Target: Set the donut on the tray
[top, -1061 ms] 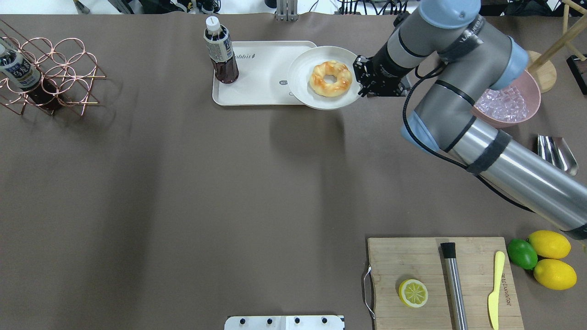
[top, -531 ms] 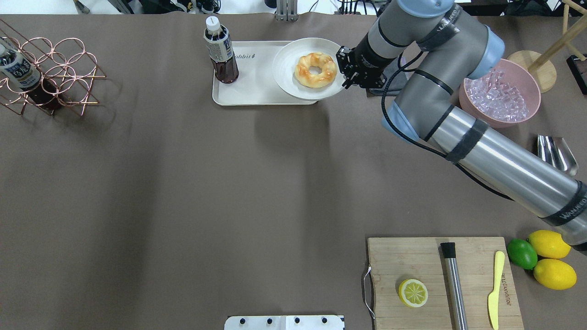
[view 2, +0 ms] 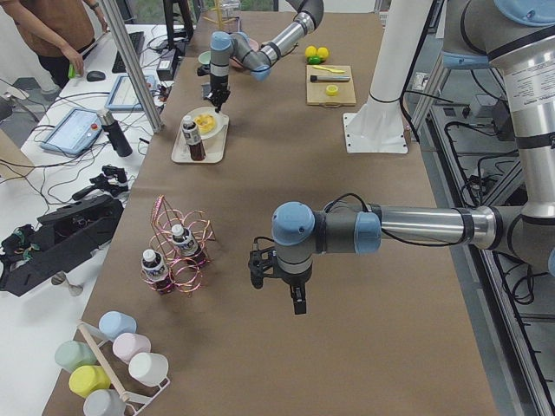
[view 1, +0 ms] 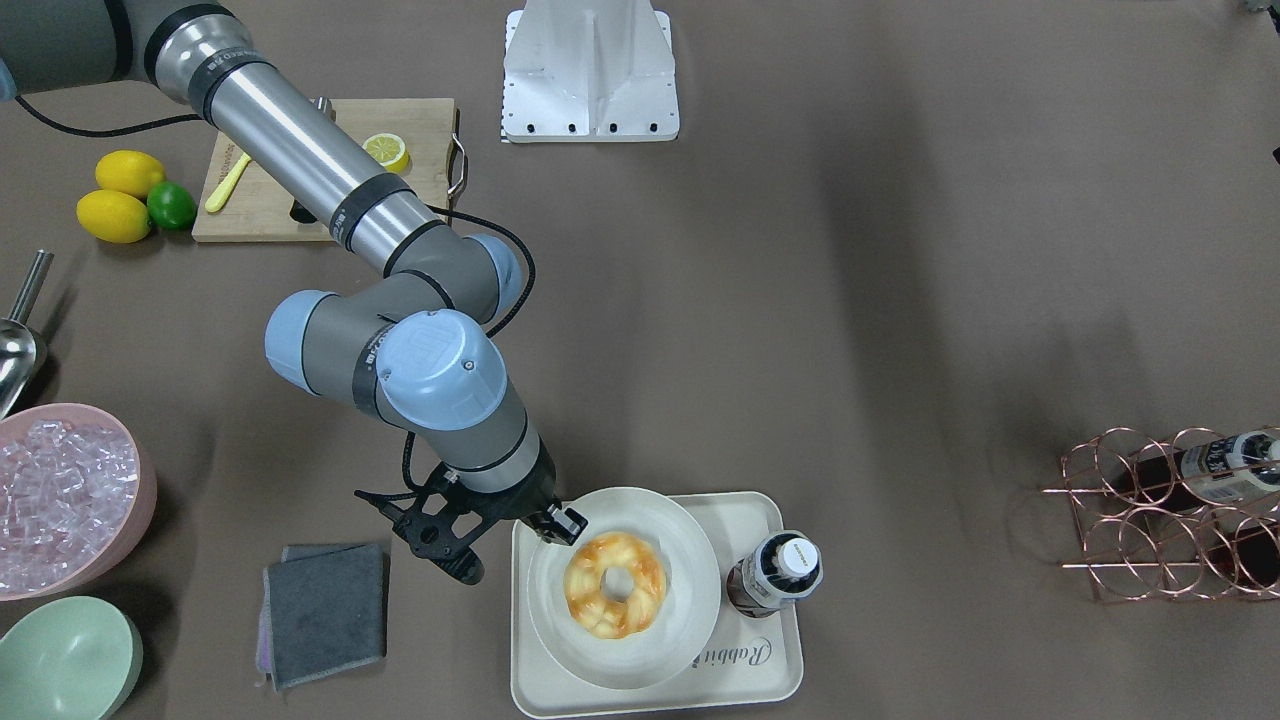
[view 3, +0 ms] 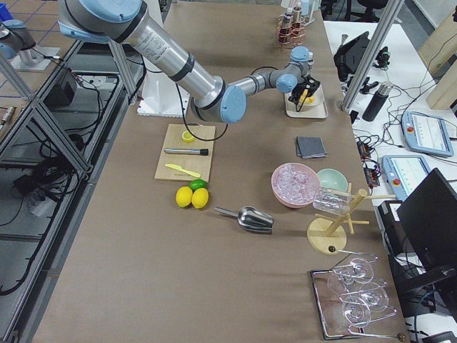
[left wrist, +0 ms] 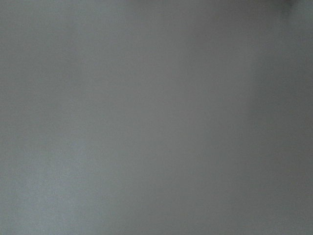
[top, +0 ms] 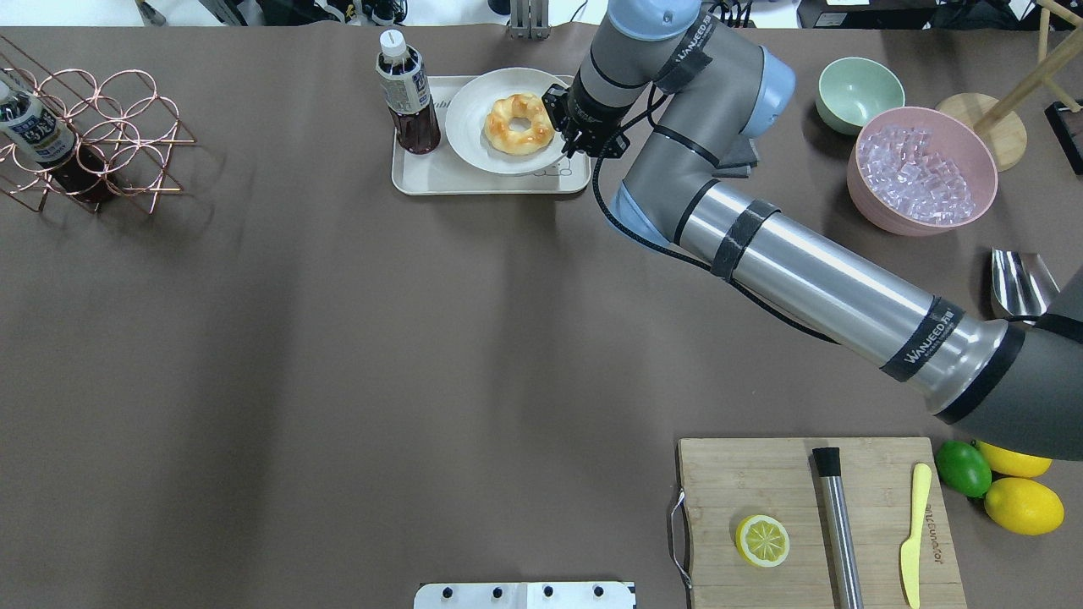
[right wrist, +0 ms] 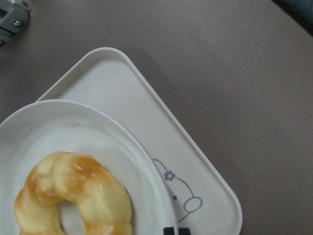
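Right gripper (top: pixel 565 126) pinches the near rim of the round plate (top: pixel 470 127). The donut (top: pixel 519 123) sits mid-plate just beyond the fingertips, above the cream tray (top: pixel 448 179). The donut looks light and soft with a possibly slick glaze, so hold by the stiff plate rim and keep it level.

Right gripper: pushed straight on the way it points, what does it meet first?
The plate rim the right gripper holds, then the tray just beneath; the gap between them is unclear.

Lemon half (top: pixel 762 541) lies on cutting board (top: pixel 744 474).
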`<state>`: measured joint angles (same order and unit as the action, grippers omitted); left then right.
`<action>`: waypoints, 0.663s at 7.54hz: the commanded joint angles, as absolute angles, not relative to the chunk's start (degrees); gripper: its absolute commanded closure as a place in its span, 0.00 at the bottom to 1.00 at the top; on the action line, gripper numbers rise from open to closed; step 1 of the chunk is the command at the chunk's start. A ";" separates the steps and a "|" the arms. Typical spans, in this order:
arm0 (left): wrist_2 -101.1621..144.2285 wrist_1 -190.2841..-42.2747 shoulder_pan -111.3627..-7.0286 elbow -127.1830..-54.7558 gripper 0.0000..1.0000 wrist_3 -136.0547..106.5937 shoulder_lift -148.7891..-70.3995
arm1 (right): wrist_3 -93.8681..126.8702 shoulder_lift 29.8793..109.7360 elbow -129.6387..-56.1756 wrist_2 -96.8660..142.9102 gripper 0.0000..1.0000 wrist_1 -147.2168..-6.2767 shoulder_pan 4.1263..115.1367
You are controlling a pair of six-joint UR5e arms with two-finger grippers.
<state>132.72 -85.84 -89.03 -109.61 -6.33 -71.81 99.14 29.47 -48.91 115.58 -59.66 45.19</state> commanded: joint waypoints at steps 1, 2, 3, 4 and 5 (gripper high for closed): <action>132.71 -86.04 -89.03 -109.69 0.02 -6.33 -71.81 | 100.02 28.21 -44.31 114.44 1.00 -57.22 45.00; 132.71 -86.04 -89.03 -109.69 0.02 -6.33 -71.81 | 100.98 27.78 -44.12 114.26 1.00 -57.22 44.74; 132.71 -86.04 -89.03 -109.69 0.02 -6.33 -71.81 | 102.64 27.08 -43.69 113.47 1.00 -57.22 44.30; 132.71 -86.04 -89.03 -109.60 0.02 -6.33 -71.81 | 103.70 26.90 -43.51 112.60 0.94 -57.22 43.95; 132.71 -86.04 -89.03 -109.60 0.02 -6.33 -71.81 | 103.71 26.89 -43.51 112.50 0.49 -57.22 43.95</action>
